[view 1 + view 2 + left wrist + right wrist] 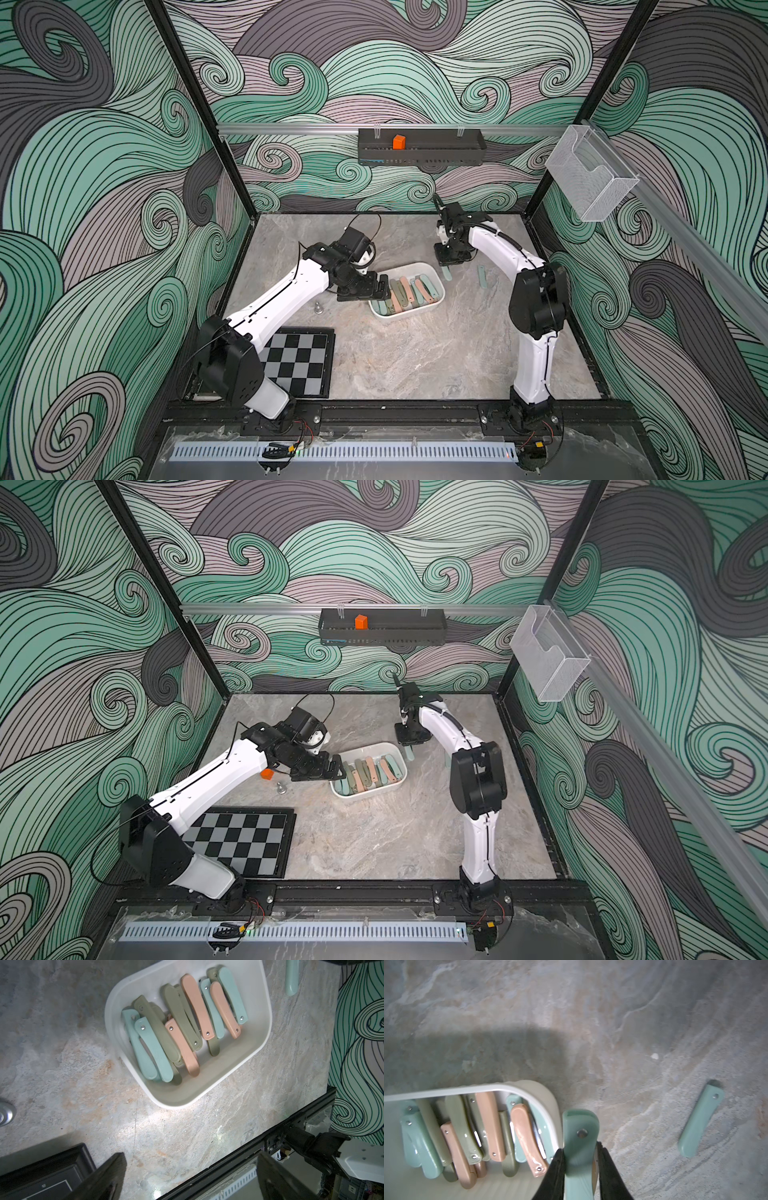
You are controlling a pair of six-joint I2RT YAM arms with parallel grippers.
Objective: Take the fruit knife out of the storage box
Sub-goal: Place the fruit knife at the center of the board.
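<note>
The white storage box [439, 286] [374, 746] sits mid-table and holds several folded fruit knives [188, 1003] with teal, olive and pink handles. My right gripper [580, 1149] [448, 259] is shut on a teal fruit knife [579, 1126] [446, 273]. It holds that knife just outside the box's far right corner [542, 1095], above the table. Another teal knife [699, 1120] [482, 277] lies flat on the table further right. My left gripper [191, 1165] [384, 289] hangs open at the box's left end with nothing between its fingers.
A chessboard [297, 361] lies at the front left, with a small metal piece [318, 307] behind it and an orange block [266, 774] under the left arm. On the back wall hangs a black tray [422, 160] holding an orange block [399, 142]. A clear mesh basket [590, 174] hangs at the right.
</note>
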